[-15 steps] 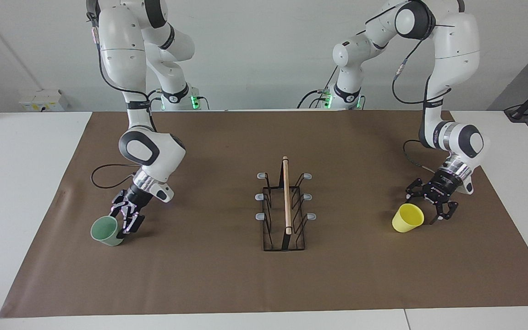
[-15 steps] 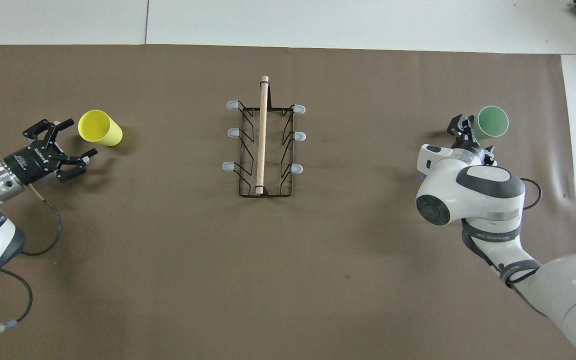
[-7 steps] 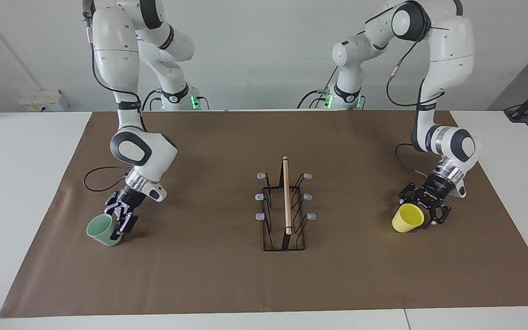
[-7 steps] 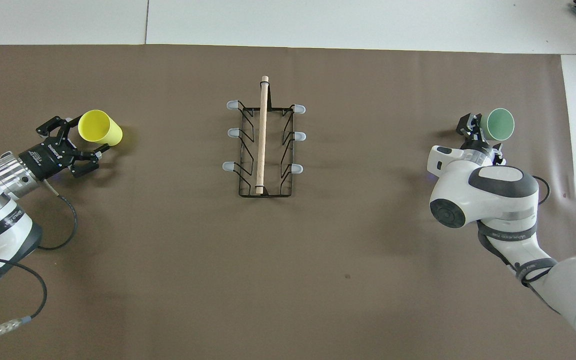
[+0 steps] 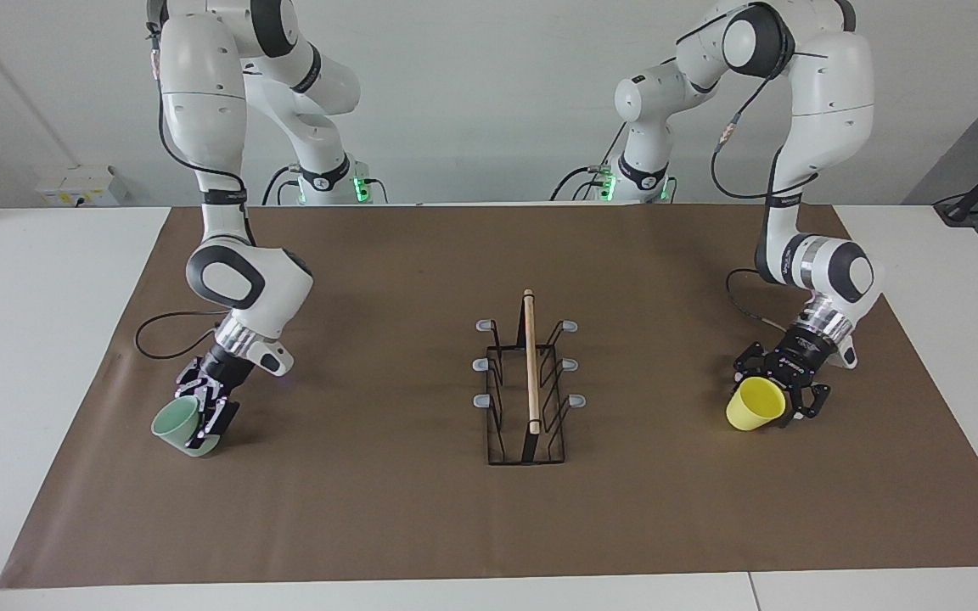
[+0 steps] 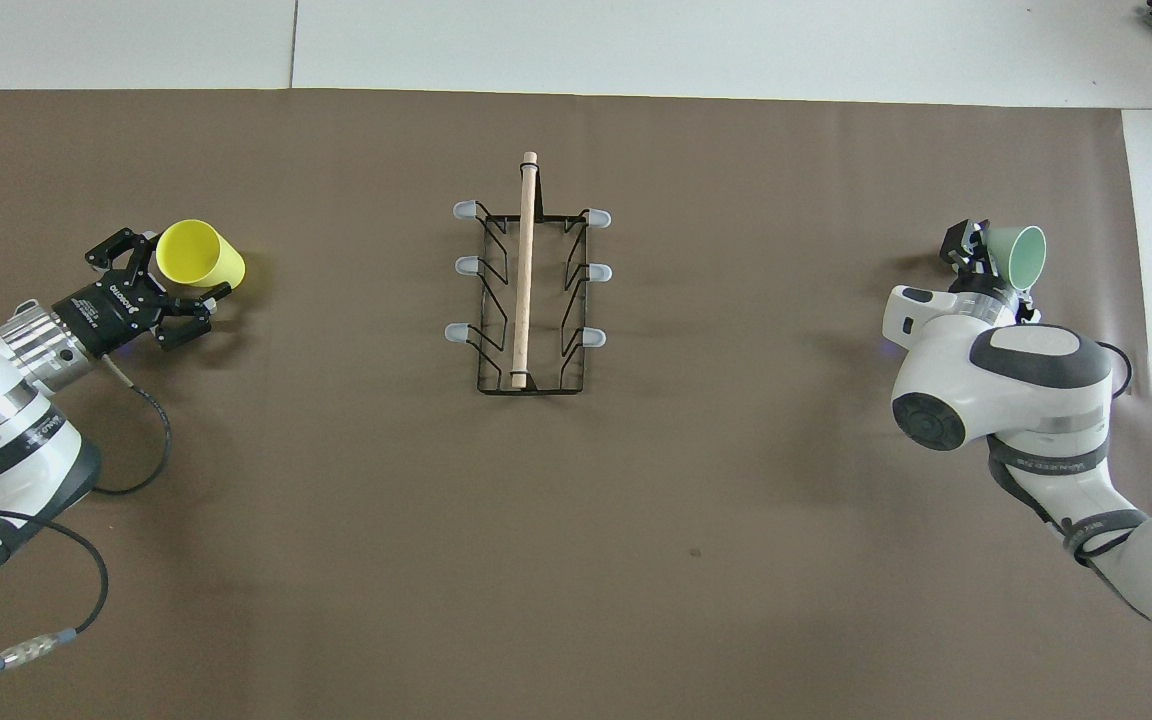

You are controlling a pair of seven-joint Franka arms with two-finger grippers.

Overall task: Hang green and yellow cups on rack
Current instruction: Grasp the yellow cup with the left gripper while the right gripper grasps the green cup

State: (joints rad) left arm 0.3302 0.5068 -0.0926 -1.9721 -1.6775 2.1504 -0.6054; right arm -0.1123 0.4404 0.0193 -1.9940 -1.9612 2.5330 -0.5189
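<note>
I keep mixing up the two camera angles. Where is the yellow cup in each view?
Facing view: yellow cup lies at the picture's right, at the left gripper.
Overhead view: yellow cup lies at the picture's left.
Shared landmark: the rack, mid-table in both.

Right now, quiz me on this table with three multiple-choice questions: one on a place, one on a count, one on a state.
1. Where does the rack stand?
A between the green cup and the yellow cup
B at the left arm's end
C off the brown mat

2. How many grey-tipped prongs does it have?
A four
B six
C eight

3. The left gripper is:
A shut on the rod
B open around the yellow cup
C out of view

Answers:
1 A, each cup lies toward one arm's end, with the rack mid-table.
2 B, there are three per side.
3 B, it straddles the cup without closing.
</note>
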